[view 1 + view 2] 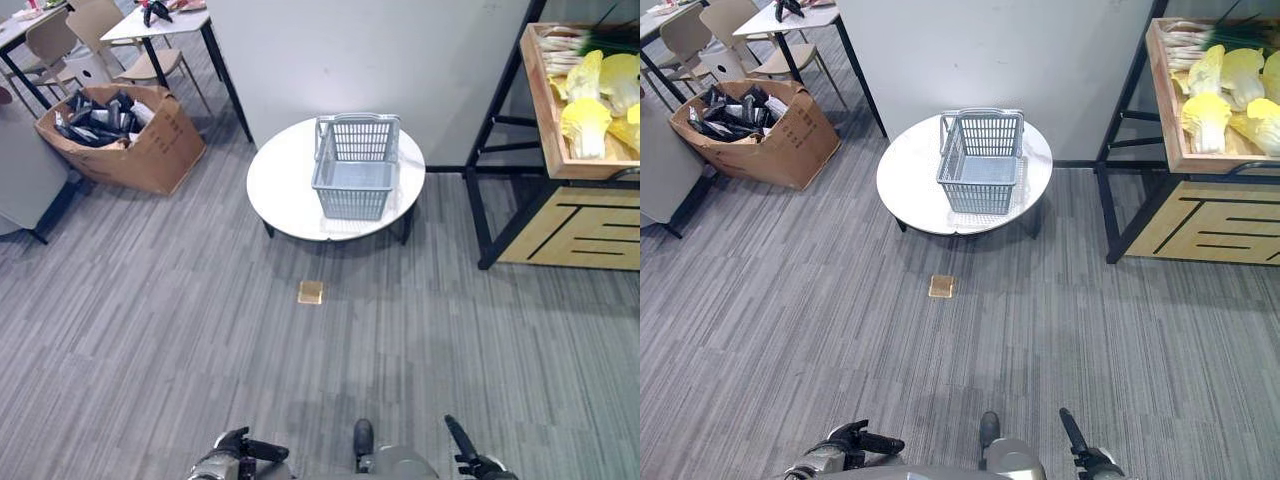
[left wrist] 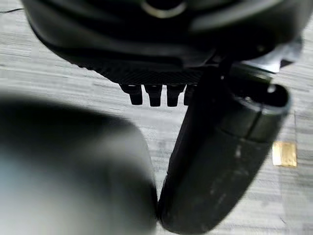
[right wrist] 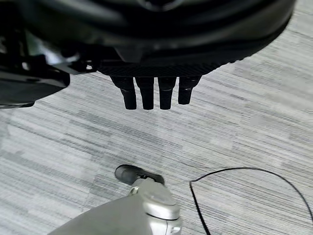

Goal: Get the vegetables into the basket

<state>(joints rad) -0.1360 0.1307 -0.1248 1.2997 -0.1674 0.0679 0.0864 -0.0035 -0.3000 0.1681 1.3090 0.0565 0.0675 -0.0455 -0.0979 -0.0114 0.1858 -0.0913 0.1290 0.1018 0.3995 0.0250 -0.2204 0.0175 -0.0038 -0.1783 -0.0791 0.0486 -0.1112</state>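
A grey plastic basket (image 1: 354,167) stands on a round white table (image 1: 282,180) ahead of me, its handle raised and nothing inside it. Yellow-white cabbages (image 1: 588,112) and some green stalks (image 1: 612,38) lie in a wooden tray on a black-framed shelf (image 1: 575,215) at the right. My left hand (image 1: 240,447) hangs low at the bottom edge, its fingers (image 2: 154,94) straight and its thumb out, holding nothing. My right hand (image 1: 466,452) also hangs low, far from the shelf, with its fingers (image 3: 146,95) straight over bare carpet.
A cardboard box (image 1: 125,135) of dark items sits on the floor at the left, with desks and chairs (image 1: 120,45) behind it. A small tan plate (image 1: 311,292) lies in the carpet before the table. A grey wall (image 1: 370,50) stands behind the table.
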